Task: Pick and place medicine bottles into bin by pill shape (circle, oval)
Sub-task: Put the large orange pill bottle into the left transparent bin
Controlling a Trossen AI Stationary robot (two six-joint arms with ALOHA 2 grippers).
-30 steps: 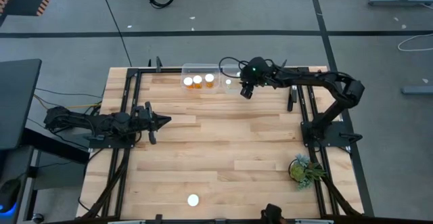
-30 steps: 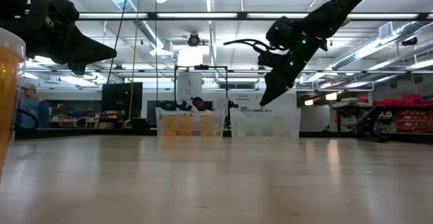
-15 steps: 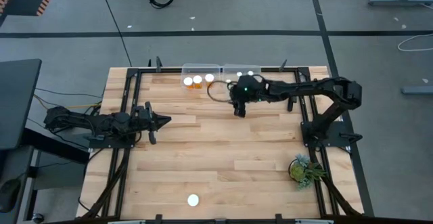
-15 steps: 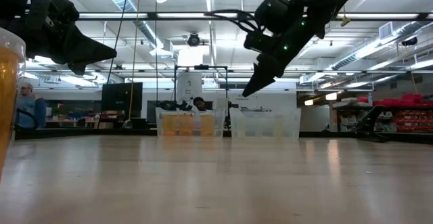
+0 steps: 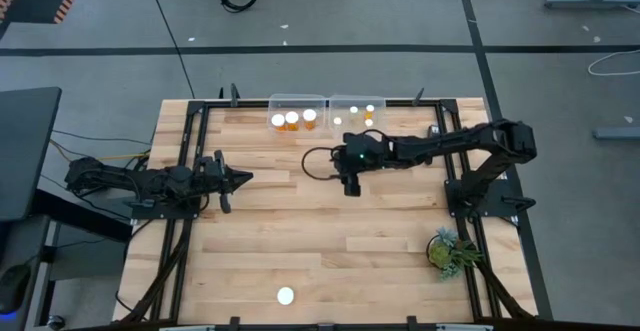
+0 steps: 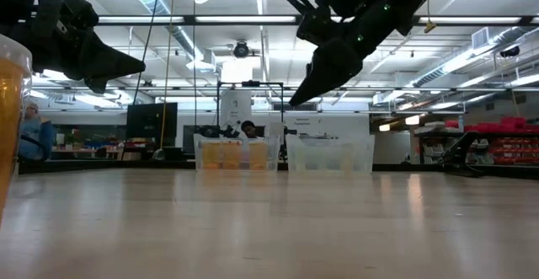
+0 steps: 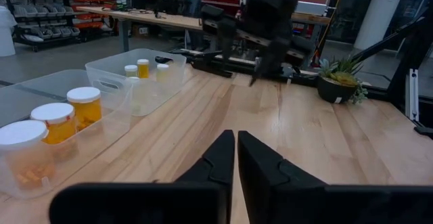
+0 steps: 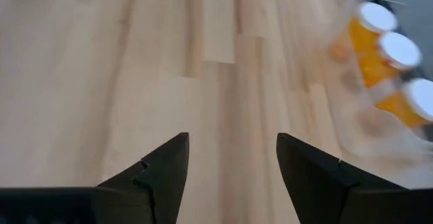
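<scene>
High view – right pincer [image 5: 347, 184]: over the counter's middle, nearer the far edge, just off the bins; fingers apart, nothing betw. them. Judged: empty because its load is binned, now free for the next pick.
High view – left pincer [image 5: 243, 178]: parked by the left edge, tips together; waiting arm, kept clear of the work.
High view – left bin [image 5: 297, 102]: clear tub at far edge; three large-capped bottles [image 5: 292, 120] in a row inside.
High view – right bin [image 5: 352, 101]: touching the first tub; small-capped bottles [image 5: 368, 111] inside, approx. four caps show. Cap size seems to follow the sort, though pill shape can't be read here.
High view – lone bottle [image 5: 286, 295]: white cap, near edge, well apart from bins and both arms; judged the one left to sort.
High view – plant [image 5: 448, 249]: near right corner, not part of the job.
Low view – lone bottle: amber wall fills the frame's edge, upright.
Low view – bins: both at the far edge, amber contents visible thru clear walls.
Left wrist view – large-capped bottles: amber, translucent, broad white round caps, upright; small pills in the closest one, shape unclear.
Right wrist view – right pincer: fingers [image 8: 157, 170] wide, bare wood betw. them; bottles blurred off to one side.
</scene>
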